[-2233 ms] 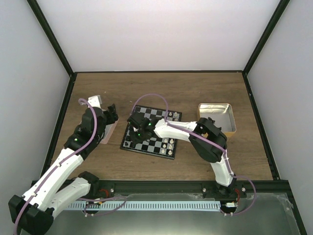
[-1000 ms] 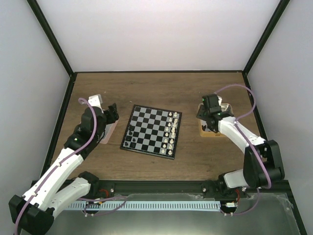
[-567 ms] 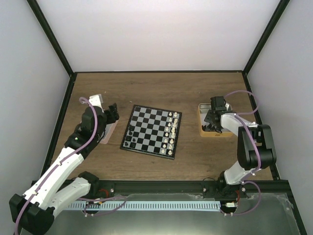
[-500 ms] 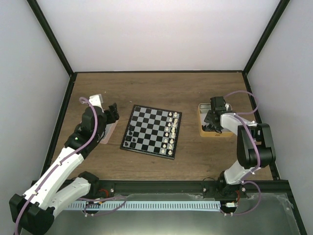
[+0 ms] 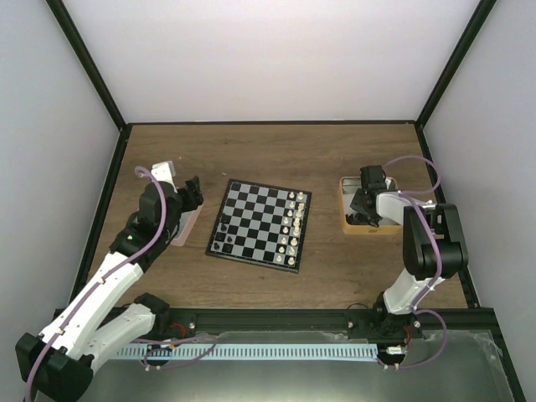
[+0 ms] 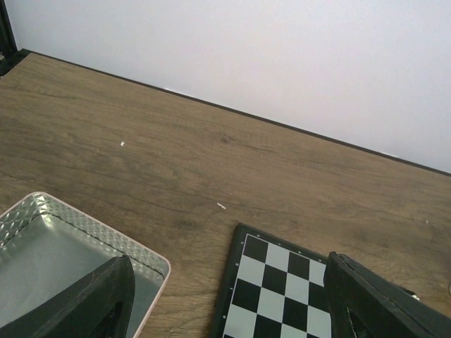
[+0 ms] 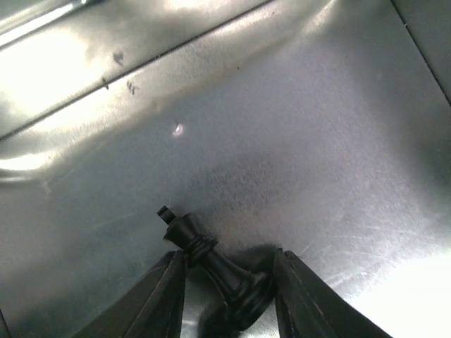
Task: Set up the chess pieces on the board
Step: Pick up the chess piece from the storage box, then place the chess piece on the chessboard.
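The black chess piece (image 7: 217, 266) is light, rigid, smooth plastic. It lies tilted in the tray (image 7: 296, 127), right of the board (image 5: 260, 224). The right gripper (image 7: 229, 285) brackets it, but clamping cannot be confirmed. Grip the narrow stem. The left gripper (image 6: 225, 303) is spread and empty.

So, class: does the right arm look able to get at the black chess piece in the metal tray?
Probably yes: the right gripper is down in the tray, open, its fingers either side of the black chess piece with nothing between.
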Controlling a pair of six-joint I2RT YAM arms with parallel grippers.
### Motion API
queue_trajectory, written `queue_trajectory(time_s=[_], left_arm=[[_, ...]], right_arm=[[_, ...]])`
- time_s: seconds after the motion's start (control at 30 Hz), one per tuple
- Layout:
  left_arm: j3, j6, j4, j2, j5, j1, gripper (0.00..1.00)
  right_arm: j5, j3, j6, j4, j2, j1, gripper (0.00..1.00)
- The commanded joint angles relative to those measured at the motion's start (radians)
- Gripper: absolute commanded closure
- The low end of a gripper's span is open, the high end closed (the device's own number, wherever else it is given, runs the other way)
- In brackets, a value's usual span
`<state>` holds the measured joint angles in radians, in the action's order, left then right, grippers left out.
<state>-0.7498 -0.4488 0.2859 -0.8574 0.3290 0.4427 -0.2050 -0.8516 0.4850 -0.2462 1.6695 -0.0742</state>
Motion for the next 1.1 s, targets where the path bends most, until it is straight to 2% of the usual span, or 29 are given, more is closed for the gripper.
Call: queue_trajectory(time_s=[0.0, 0.1, 0.33, 0.47, 0.6, 0.8, 1.07], left_arm=[[-0.014, 0.004, -0.007, 0.011, 0.004, -0.007, 0.24], [-0.016, 0.004, -0.005, 0.011, 0.004, -0.009, 0.24], [-0.016, 0.005, -0.007, 0.011, 0.003, -0.011, 0.24], [-0.019, 0.004, -0.008, 0.009, -0.003, -0.012, 0.24], [-0.017, 0.013, -0.019, 0.008, -0.036, -0.012, 0.24], [-0.009, 0.045, -0.081, -0.004, -0.205, -0.012, 0.24], [-0.033, 0.055, -0.163, -0.083, -0.523, -0.011, 0.24]], right_arm=[[0.015, -0.027, -0.009, 0.004, 0.035, 0.016, 0.67], [0.026, -0.034, -0.012, 0.007, 0.042, 0.016, 0.76], [0.040, -0.032, -0.021, 0.025, 0.033, 0.016, 0.78], [0.053, -0.028, -0.020, 0.039, 0.016, 0.016, 0.83], [0.077, -0.002, -0.016, 0.073, -0.053, 0.016, 0.84], [0.147, 0.063, -0.016, 0.123, -0.221, 0.014, 0.84], [0.419, 0.174, -0.092, 0.257, -0.454, -0.051, 0.84]])
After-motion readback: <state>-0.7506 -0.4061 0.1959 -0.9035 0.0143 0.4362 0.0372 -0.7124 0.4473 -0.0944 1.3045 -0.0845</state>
